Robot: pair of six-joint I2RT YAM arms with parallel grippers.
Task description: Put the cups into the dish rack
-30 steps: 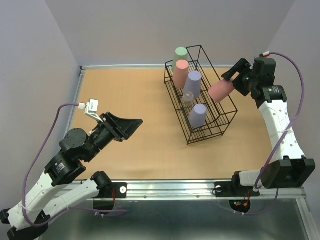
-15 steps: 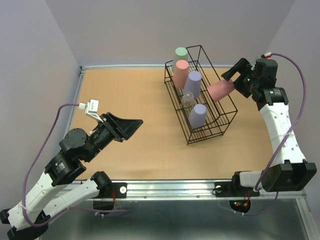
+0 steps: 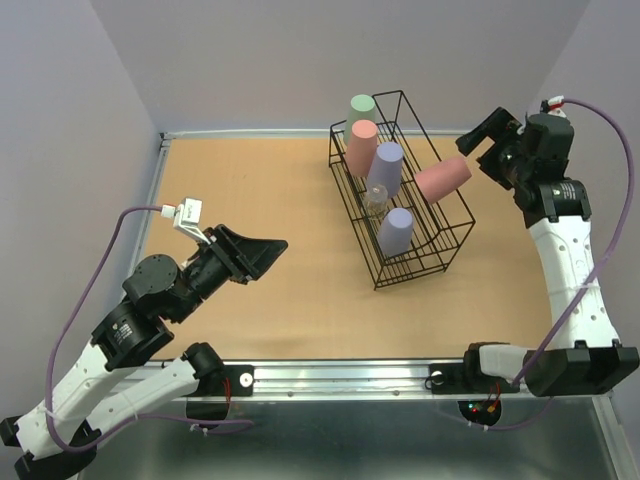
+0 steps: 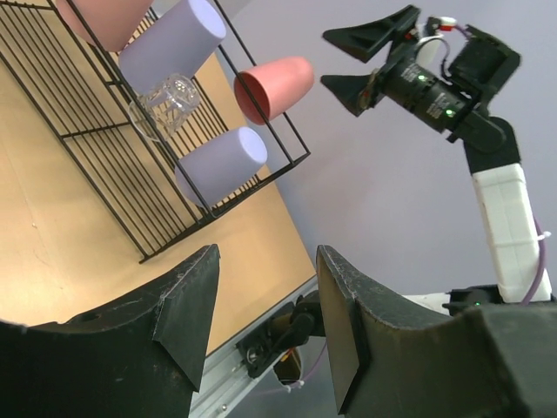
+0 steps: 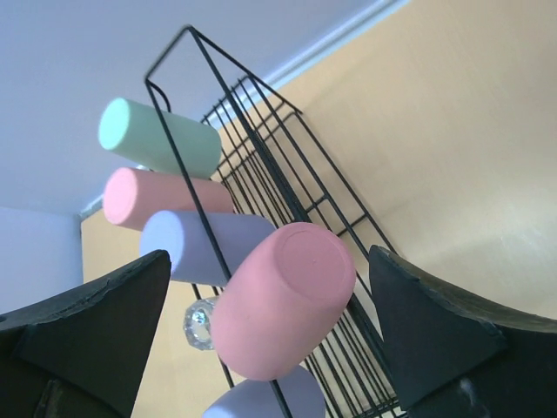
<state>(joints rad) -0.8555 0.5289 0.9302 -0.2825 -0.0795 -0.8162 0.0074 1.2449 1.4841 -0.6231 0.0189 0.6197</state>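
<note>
Your right gripper point(image 3: 482, 148) has let go and drawn back up and to the right. Its jaws stand wide apart with nothing between them, clear of the salmon-red tapered plastic cup point(image 3: 443, 179) it was holding a second ago. That cup now lies tilted on the right side of the large black wire dish rack point(image 3: 432, 238), base toward the gripper and mouth toward the rack's inside. How firmly the wires hold it, you cannot tell from here.

Also in the rack are:
- the pale green tumbler point(image 3: 361, 108)
- the second salmon-red tumbler point(image 3: 361, 145)
- the two lavender-blue tumblers point(image 3: 385, 165) and point(image 3: 395, 230)
- the small clear cup point(image 3: 376, 200)

Your left gripper point(image 3: 272, 255) hangs partly open and empty over the wooden tabletop point(image 3: 260, 180), well apart from the rack.

With all six cups in the rack, loading looks finished, provided that last cup stays put.
</note>
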